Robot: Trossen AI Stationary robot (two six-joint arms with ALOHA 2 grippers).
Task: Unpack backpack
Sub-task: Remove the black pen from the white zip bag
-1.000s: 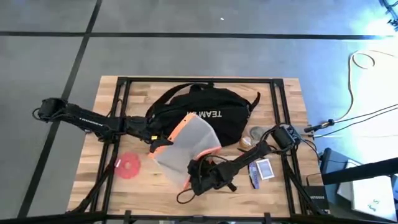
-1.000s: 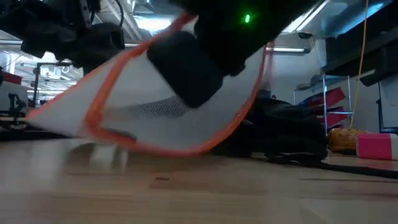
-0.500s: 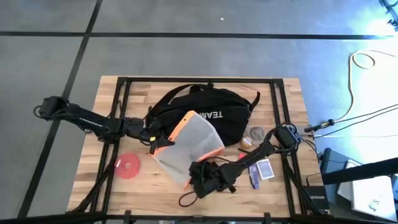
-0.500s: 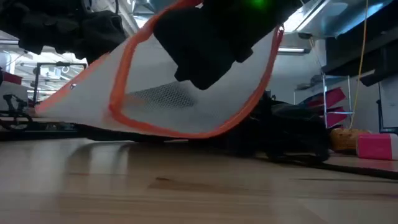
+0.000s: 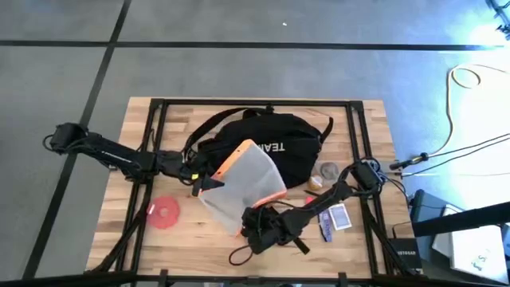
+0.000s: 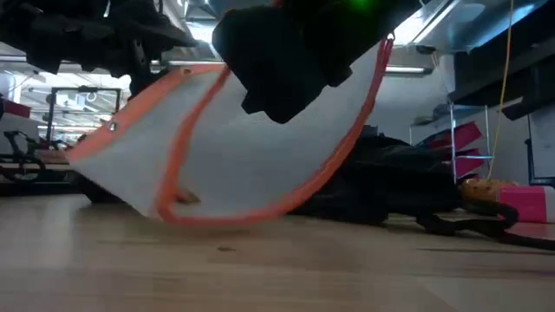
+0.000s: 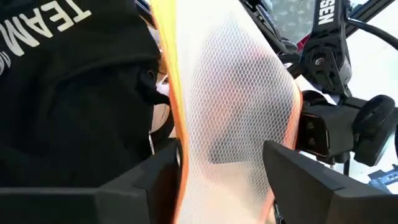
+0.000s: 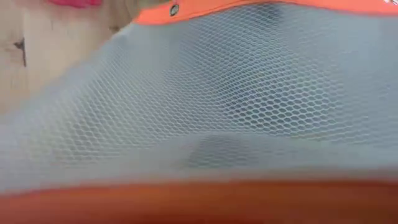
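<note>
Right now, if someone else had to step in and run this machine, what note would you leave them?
Left tool: open, with the orange-trimmed mesh pouch between its fingers, beside the backpack.
Right tool: at the pouch's near corner; whether it grips is unclear.
The pouch hangs between both arms, lifted off the table, partly over the backpack.
Already out on the table: a red disc, a card pack and some small items to the backpack's right.
Left: set the pouch down, then check the backpack for more.
</note>
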